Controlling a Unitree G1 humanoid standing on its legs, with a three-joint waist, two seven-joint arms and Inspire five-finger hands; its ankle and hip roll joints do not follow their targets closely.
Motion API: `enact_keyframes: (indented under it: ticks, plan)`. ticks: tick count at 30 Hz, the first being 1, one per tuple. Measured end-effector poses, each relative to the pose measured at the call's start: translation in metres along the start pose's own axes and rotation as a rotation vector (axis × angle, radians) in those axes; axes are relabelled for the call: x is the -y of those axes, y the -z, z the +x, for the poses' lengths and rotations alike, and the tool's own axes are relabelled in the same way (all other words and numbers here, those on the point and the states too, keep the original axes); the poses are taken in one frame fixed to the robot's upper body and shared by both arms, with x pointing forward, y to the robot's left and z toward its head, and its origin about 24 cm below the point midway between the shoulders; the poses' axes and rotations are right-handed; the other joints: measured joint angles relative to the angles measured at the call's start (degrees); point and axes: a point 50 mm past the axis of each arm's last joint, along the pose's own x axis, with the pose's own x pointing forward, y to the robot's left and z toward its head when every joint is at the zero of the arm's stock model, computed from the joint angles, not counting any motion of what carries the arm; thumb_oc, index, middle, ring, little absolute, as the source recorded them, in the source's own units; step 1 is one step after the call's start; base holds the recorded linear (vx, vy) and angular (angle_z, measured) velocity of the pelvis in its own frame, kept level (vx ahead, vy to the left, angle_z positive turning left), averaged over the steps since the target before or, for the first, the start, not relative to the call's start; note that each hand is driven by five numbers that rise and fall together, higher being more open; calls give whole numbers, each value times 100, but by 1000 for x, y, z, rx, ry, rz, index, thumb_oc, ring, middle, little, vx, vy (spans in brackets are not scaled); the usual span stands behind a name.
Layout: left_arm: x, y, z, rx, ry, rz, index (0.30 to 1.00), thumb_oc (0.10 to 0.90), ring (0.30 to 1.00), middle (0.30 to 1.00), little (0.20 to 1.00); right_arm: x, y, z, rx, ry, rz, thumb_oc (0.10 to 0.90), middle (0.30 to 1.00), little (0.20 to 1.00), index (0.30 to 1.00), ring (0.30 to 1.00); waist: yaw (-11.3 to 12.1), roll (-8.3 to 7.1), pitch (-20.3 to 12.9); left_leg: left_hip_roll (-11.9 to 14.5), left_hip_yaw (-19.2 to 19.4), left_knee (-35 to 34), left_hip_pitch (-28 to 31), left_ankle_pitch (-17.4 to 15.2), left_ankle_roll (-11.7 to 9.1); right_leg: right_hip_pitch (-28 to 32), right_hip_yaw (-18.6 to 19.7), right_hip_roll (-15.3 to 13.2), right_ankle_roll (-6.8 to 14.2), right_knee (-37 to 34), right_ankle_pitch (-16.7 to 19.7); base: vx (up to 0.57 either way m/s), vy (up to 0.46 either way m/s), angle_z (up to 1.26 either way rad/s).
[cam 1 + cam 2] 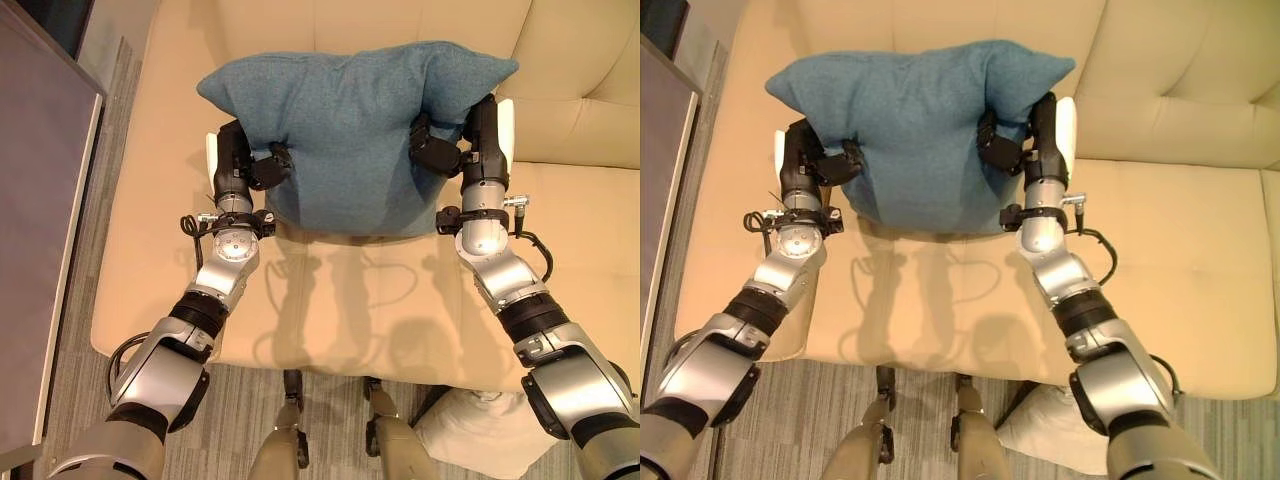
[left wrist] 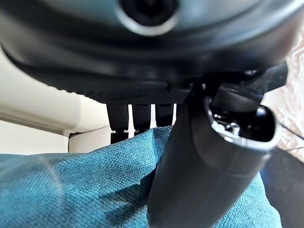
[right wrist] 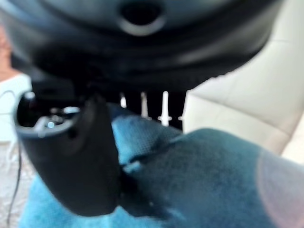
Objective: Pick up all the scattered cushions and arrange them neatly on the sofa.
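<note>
A teal cushion (image 1: pixel 360 130) stands upright over the beige sofa seat (image 1: pixel 350 310), near the backrest, held between both hands. My left hand (image 1: pixel 243 165) grips its left edge, thumb pressed on the front and fingers behind the cloth. At the right edge, my right hand (image 1: pixel 468 148) pinches it the same way. The left wrist view shows the thumb (image 2: pixel 199 161) lying on the teal cloth (image 2: pixel 71 190). In the right wrist view the thumb (image 3: pixel 71 152) digs into the cushion (image 3: pixel 199 180). A white cushion (image 1: pixel 480 430) lies on the floor by the sofa's front right.
The sofa's backrest (image 1: pixel 560 60) runs along the far side, and its seat stretches away to the right. A dark grey panel (image 1: pixel 40 200) stands along the left. Grey carpet (image 1: pixel 80 330) lies between that panel and the sofa.
</note>
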Motion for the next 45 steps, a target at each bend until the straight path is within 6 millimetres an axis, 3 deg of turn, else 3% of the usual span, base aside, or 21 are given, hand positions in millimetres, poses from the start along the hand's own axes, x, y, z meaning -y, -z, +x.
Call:
enact_keyframes:
  ticks: [7, 8, 9, 14, 21, 25, 30, 33, 37, 42, 43, 45]
  plan:
    - [3, 1, -3, 3, 10, -15, 300, 400, 300, 300, 300, -4, 2, -2, -14, 3, 16, 400, 300, 300, 300, 300, -40, -38, 29, -26, 82, 1, 7, 0, 0, -5, -12, -48, 0, 1, 0, 5, 0, -2]
    - [4, 1, -4, 2, 11, -21, 561, 574, 561, 561, 561, -4, 2, -2, -15, 8, 17, 524, 486, 486, 486, 486, -39, -58, 41, -23, 83, 1, 7, 0, 0, -3, -12, -57, 0, 1, 0, 0, 0, 0]
    - [4, 1, -4, 2, 11, -21, 900, 800, 900, 900, 900, -4, 3, -2, -17, 8, 15, 800, 900, 900, 900, 900, -48, -84, 57, -25, 81, 1, 12, 0, 0, 7, -17, -66, 0, 1, 0, 0, 0, 0]
    - [3, 3, -3, -4, 10, -5, 900, 800, 900, 900, 900, -2, 9, 0, -37, 18, -24, 800, 900, 900, 900, 900, -52, -106, 69, -42, 68, -1, 14, 0, 0, 25, -22, -65, 4, 1, -3, -13, -8, 3]
    - [-4, -1, 9, 4, 41, 70, 900, 800, 900, 900, 900, 9, 9, 20, -52, 15, -120, 800, 900, 900, 900, 900, -39, -109, 68, -36, -4, -2, -25, -2, 0, 14, -75, -24, 68, -1, -32, 2, -12, 4]
    - [-8, -6, 11, 22, 59, 77, 900, 800, 900, 900, 900, 30, 14, 24, -77, 3, -126, 800, 900, 900, 900, 900, 5, -109, 68, -34, -14, -1, -25, 0, 1, 26, -111, -26, 19, 1, 8, 7, -5, 1]
    - [-29, -8, 9, 44, 40, 73, 900, 800, 900, 900, 900, 63, 24, 26, -126, 30, -115, 800, 900, 900, 900, 900, 3, -114, 71, -16, -73, 1, 109, 2, 0, 202, -209, -39, 18, 1, 8, 25, -20, 8]
    - [-50, 10, -1, -2, -4, 58, 900, 800, 900, 900, 900, 79, 42, 15, -195, 68, -60, 800, 900, 900, 900, 900, 2, -136, 83, -14, -74, 0, 364, 1, 0, 481, -277, -41, 43, 0, -10, 18, -13, 7]
    - [-63, 23, -14, -38, -32, 25, 900, 800, 900, 900, 900, 91, 64, -6, -272, 91, -10, 800, 900, 900, 900, 900, 14, -157, 87, -27, -86, 0, 407, 1, 1, 558, -314, -67, 89, 0, -47, 0, -14, 9]
    - [-62, 44, -40, -93, -3, -34, 900, 800, 900, 900, 900, 77, 82, -37, -323, 35, 45, 800, 900, 900, 900, 900, 18, -190, 96, -58, -107, -2, 393, -24, 27, 570, -302, -68, 194, -1, -148, 5, -6, 3]
    - [-61, 44, -48, -84, -9, -82, 900, 800, 900, 900, 900, 73, 83, -48, -318, 44, 96, 800, 900, 900, 900, 900, 9, -202, 100, -55, -118, -5, 436, -24, 27, 614, -307, -64, 199, -3, -154, 12, -3, 5]
    - [-55, 74, -90, -184, 37, -122, 900, 800, 900, 900, 900, 54, 105, -96, -411, -15, 159, 800, 900, 900, 900, 900, 7, -230, 106, -38, -131, -6, 627, -50, 23, 818, -308, -45, 215, -3, -221, 19, -7, 4]
